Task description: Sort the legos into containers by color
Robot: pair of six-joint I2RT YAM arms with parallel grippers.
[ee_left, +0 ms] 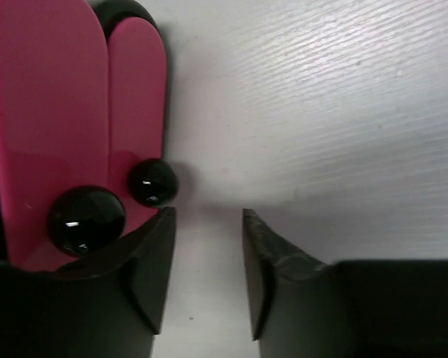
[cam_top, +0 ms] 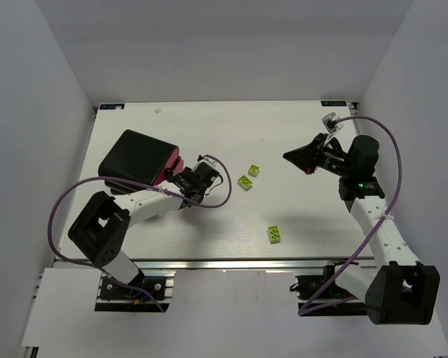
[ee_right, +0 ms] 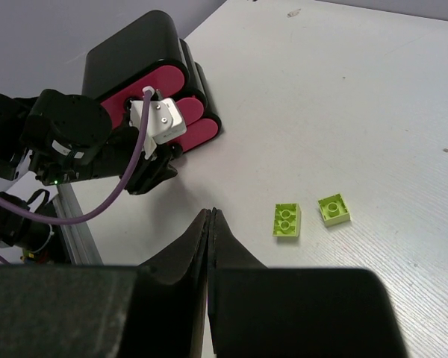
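The left arm (cam_top: 145, 203) and right arm (cam_top: 381, 231) have white links and black, boxy joint housings. A purple cable (ee_right: 141, 142) loops behind each gripper. The left gripper (ee_left: 209, 216) has black wedge-shaped fingers (ee_left: 149, 261) (matte, a little scuffed); the right gripper (ee_right: 210, 212) is black too. Just behind it glows a small green light (cam_top: 361, 183).

Bright, even overhead light washes the white counter (cam_top: 231, 134) in the top view, leaving only soft, faint shadows and a strip of glare along its near edge. Up close, the pink drawers (ee_left: 52, 112) gleam and their black knobs (ee_left: 86, 221) carry small white highlights, while the left hand (ee_left: 207, 224) looks dark and soft-edged. The right wrist view is sharp on the lime bricks (ee_right: 287, 221), but the right hand (ee_right: 210, 214) is a blurred black mass.
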